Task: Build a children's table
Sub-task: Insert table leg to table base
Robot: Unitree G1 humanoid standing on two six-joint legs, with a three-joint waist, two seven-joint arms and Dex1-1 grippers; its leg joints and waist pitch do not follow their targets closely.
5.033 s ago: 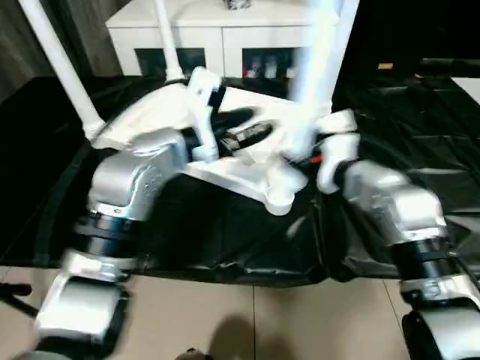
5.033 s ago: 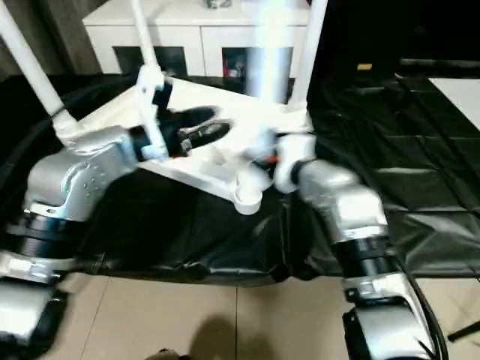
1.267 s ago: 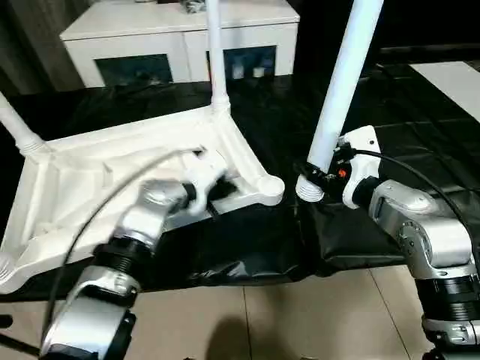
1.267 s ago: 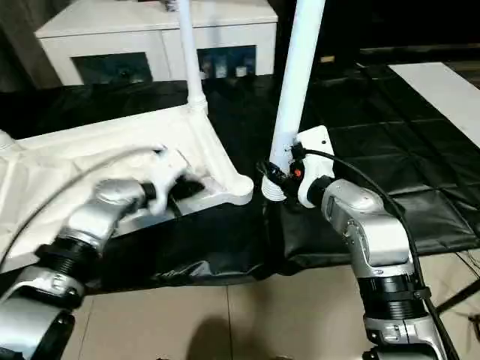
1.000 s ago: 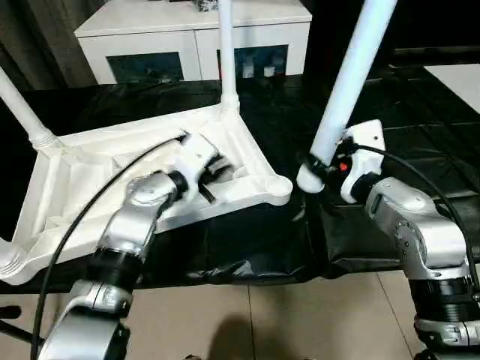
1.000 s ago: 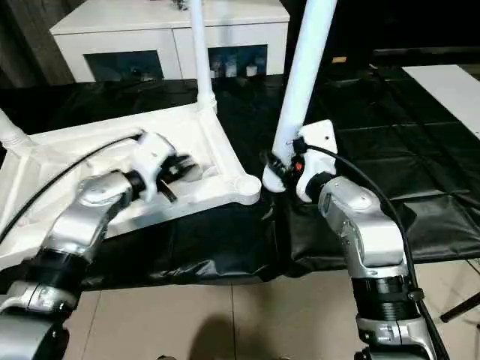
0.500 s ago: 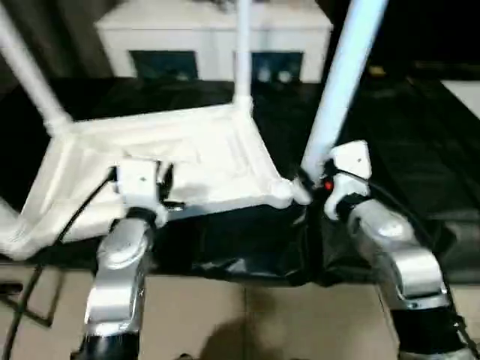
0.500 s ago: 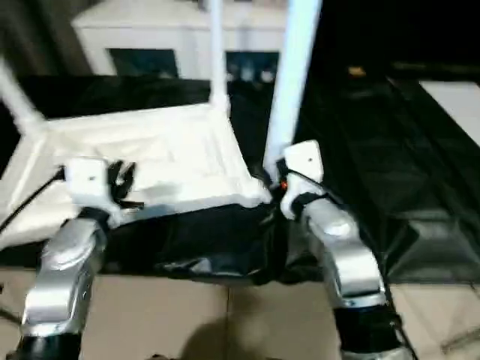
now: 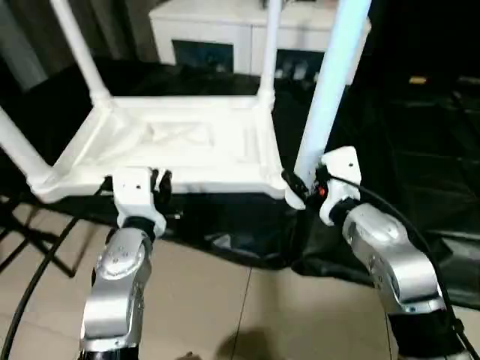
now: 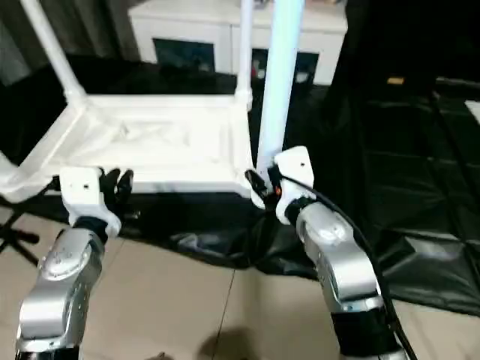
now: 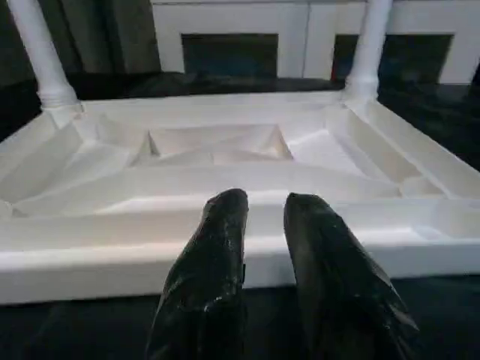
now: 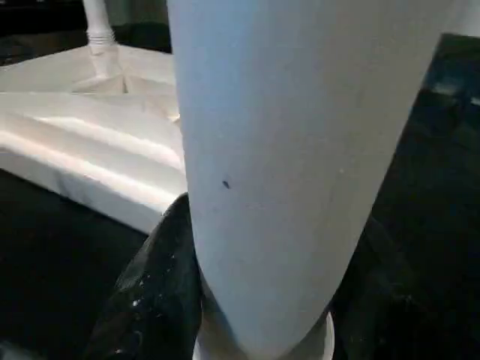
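The children's table top lies upside down on the black-covered table, ribbed underside up. Three white legs stand in its corners: back left, back right and front left. My right gripper is shut on the fourth leg, held upright with its lower end right beside the front right corner socket. In the right wrist view this leg sits between black fingers. My left gripper hovers at the top's near edge, fingers slightly apart, holding nothing.
A white cabinet with glass doors stands behind the black-covered table. Tiled floor lies below the table's front edge. A black cable trails from my left arm, and thin black stand legs show at the far left.
The camera has shifted. My left gripper has drawn back from over the ribbed underside to the top's near edge. The right gripper keeps the leg, now closer to the front right corner.
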